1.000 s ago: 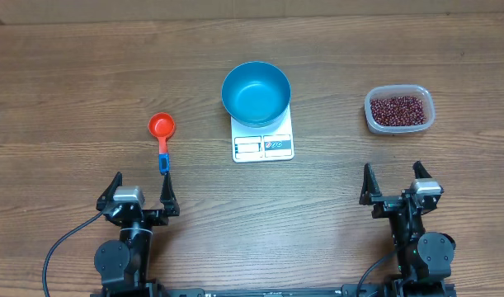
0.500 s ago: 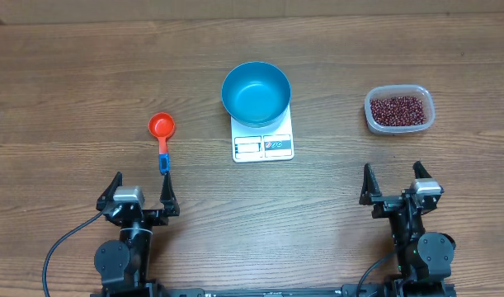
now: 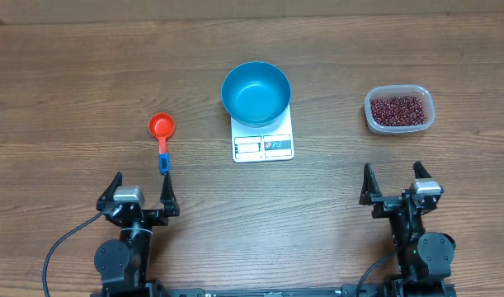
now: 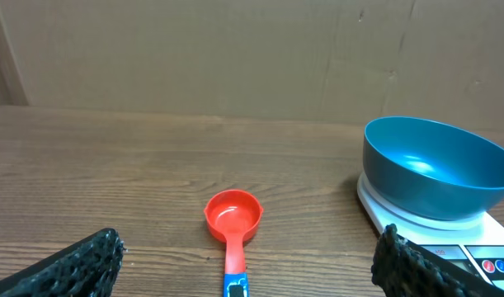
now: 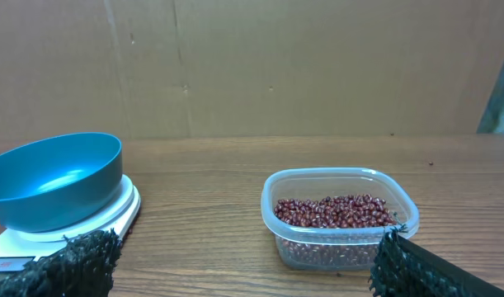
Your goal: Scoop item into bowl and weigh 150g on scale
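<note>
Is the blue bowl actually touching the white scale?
Touching. The left wrist view shows the bowl resting directly on the scale, with no gap between them.

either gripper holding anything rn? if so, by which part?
Nothing is held. The left gripper and right gripper are both open and empty. The red scoop lies on the table in front of the left gripper, ungripped.

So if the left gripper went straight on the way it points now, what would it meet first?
Nothing close by; it would pass over the red scoop: the left wrist view shows it low down ahead of the left gripper, fingers open.
</note>
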